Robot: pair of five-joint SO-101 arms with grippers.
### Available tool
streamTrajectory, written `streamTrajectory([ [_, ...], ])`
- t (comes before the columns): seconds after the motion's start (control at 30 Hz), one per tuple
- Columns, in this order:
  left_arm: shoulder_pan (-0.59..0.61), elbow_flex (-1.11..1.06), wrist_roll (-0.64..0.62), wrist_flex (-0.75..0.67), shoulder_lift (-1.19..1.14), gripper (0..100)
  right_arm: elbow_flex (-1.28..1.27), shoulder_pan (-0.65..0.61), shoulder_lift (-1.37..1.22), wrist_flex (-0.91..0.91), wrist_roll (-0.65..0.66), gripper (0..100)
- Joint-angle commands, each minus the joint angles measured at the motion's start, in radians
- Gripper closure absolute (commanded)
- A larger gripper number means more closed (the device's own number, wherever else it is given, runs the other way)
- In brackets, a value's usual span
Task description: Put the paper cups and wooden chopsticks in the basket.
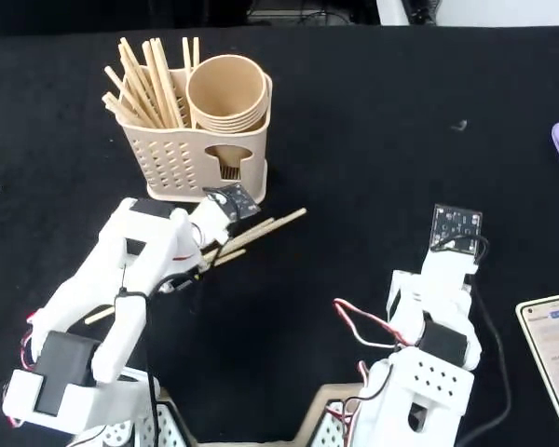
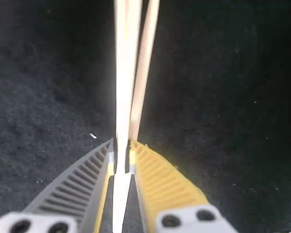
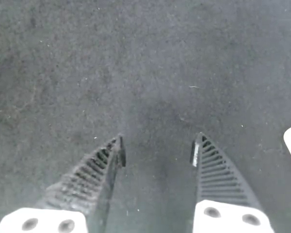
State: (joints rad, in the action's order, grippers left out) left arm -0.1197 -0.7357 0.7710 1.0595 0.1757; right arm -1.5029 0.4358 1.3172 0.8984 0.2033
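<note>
Both arms: white printed shells w/ black servo blocks, left arm [image 1: 102, 289] & right arm [image 1: 433, 382]. Red/white wires [image 1: 359, 323] on the right arm. Left gripper [image 2: 122, 143]: ribbed jaws, one grey, one yellow; dark screws in white bases. Right gripper [image 3: 159, 141]: dark grey ribbed jaws.

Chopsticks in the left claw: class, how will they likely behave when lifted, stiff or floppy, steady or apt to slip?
Probably stiff: the chopsticks run straight out from the left claw without sagging. Likely light, being thin wood. They may pivot or splay, since the sticks are pinched at one spot and diverge.
</note>
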Motion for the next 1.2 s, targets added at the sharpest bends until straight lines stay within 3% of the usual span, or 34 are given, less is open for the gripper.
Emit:
streamTrajectory([
  [0.0, 0.001, 0.044, -0.002, 0.011, 0.008, 97, 0.005, 0.006, 0.021, -0.020, 0.000, 77.0],
  [0.43, -0.028, 0.097, -0.002, 0.169, 0.040, 97, -0.002, -0.026, 0.021, -0.020, 0.000, 77.0],
  [0.63, -0.027, 0.085, -0.003, 0.183, 0.212, 97, -0.002, -0.021, 0.021, -0.020, 0.000, 77.0],
  [0.77, -0.031, 0.079, -0.009, 0.270, 0.379, 97, -0.002, -0.020, 0.021, -0.020, 0.000, 77.0],
  [0.83, -0.027, 0.073, -0.011, 0.287, 0.476, 97, -0.004, -0.020, 0.021, -0.020, -0.008, 80.6],
  [0.97, -0.027, 0.054, -0.074, 0.299, 0.663, 97, -0.004, -0.023, 0.021, -0.020, -0.002, 99.5],
  [1.17, -0.024, 0.102, -0.176, 0.344, 0.896, 97, -0.005, -0.025, 0.021, -0.021, -0.002, 98.4],
])
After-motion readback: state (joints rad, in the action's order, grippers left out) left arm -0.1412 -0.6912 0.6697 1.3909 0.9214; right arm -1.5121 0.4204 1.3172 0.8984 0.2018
